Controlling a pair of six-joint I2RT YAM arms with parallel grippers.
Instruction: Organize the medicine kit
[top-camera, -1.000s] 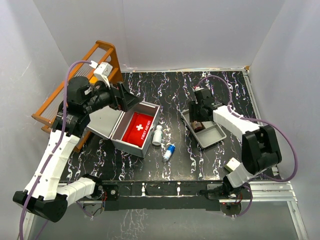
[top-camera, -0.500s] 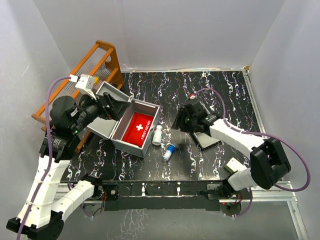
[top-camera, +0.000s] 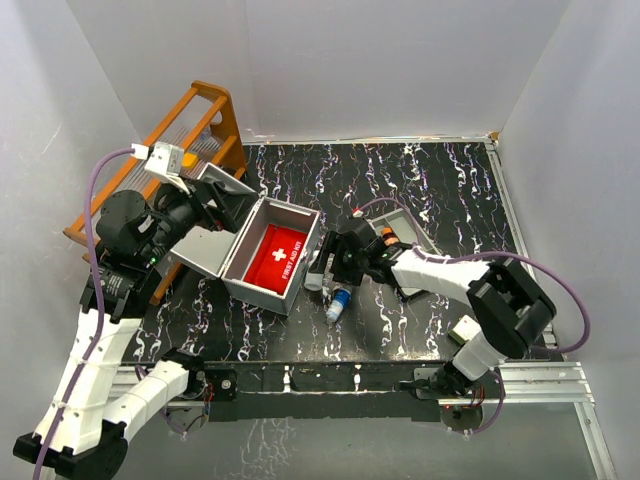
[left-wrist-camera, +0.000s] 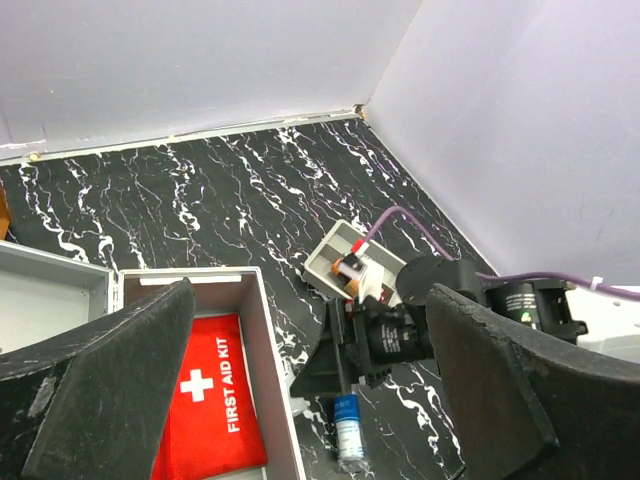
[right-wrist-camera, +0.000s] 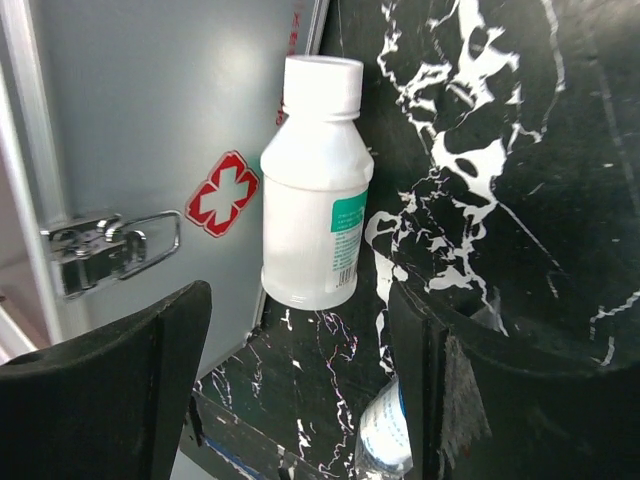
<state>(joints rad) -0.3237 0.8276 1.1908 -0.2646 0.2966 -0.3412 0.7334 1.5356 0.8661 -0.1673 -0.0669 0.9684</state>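
The medicine kit (top-camera: 300, 285) stands open at centre left, its lid (top-camera: 200, 250) laid back, a red first-aid pouch (top-camera: 278, 255) inside. Just off its right wall, a white bottle (right-wrist-camera: 315, 190) lies beside the latch (right-wrist-camera: 105, 245). A small blue-capped bottle (top-camera: 338, 303) lies in front of it. My right gripper (top-camera: 326, 264) is low and open, its fingers (right-wrist-camera: 100, 400) on either side of the space just short of the white bottle, not touching it. My left gripper (top-camera: 220, 198) hangs open and empty above the lid.
A shallow grey tray (top-camera: 425, 262) sits right of centre with an orange-capped item (top-camera: 385, 235) in it. A wooden rack (top-camera: 200, 110) stands at the back left corner. White walls close in the table on three sides.
My right arm has swung left from the grey tray to the white bottle by the kit, and its jaws have widened. The left arm has lifted back from the lid.
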